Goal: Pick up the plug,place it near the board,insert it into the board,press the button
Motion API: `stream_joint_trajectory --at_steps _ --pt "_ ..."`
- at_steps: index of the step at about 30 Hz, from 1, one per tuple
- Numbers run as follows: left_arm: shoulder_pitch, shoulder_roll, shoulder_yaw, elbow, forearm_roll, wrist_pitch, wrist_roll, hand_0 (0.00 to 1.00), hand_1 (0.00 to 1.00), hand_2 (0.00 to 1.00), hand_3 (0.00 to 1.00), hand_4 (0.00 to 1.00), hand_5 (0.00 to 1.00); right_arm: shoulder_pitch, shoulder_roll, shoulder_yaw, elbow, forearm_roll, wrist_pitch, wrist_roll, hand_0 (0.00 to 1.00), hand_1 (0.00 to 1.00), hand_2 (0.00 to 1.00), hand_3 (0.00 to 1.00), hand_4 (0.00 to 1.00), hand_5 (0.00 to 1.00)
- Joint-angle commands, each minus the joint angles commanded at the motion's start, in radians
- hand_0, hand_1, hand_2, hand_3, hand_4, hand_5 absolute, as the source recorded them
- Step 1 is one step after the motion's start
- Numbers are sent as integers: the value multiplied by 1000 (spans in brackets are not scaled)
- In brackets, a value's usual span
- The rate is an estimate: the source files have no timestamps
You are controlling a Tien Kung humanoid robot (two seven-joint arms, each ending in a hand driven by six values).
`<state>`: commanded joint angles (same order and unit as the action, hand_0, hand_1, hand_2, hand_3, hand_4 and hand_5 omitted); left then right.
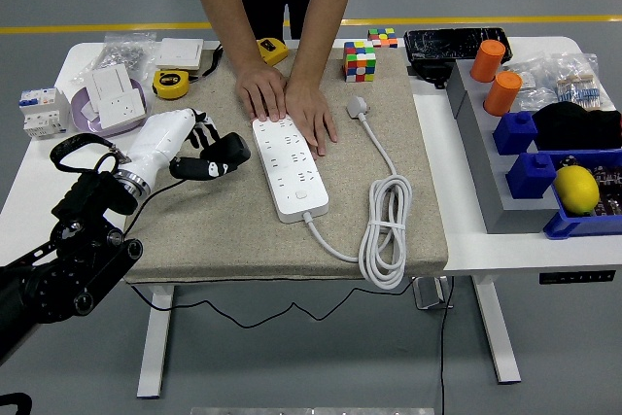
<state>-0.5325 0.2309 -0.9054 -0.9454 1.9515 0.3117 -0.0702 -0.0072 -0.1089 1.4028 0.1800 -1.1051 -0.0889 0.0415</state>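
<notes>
Left hand (199,148) around blocky black plug (222,155)

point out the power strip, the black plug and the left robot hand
power strip (292,174), head view, middle of its white top face
black plug (225,154), head view, on its black body
left robot hand (185,143), head view, where white shell meets the black fingers
</notes>
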Motion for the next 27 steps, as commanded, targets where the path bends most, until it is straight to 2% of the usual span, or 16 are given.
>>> stream_joint_trajectory --at_steps 7,13,17,27 --pt "-55 22 100 -44 -20 -3 -6 451 409 352 364 572 117 3 -2 -4 0 2 1 1 961 899 848 873 998 939" --pt "-104 12 167 -3 -16 3 -17 451 410 351 364 573 118 5 -4 -10 0 4 1 2 962 899 848 873 998 939" --pt "-132 0 199 50 -22 12 -25 451 409 351 362 573 121 5 -5 -14 0 5 1 1 961 900 849 874 998 939" --pt "-154 -9 240 113 -42 30 -42 452 410 350 360 574 122 11 -7 -18 0 7 1 2 962 899 848 875 998 939"
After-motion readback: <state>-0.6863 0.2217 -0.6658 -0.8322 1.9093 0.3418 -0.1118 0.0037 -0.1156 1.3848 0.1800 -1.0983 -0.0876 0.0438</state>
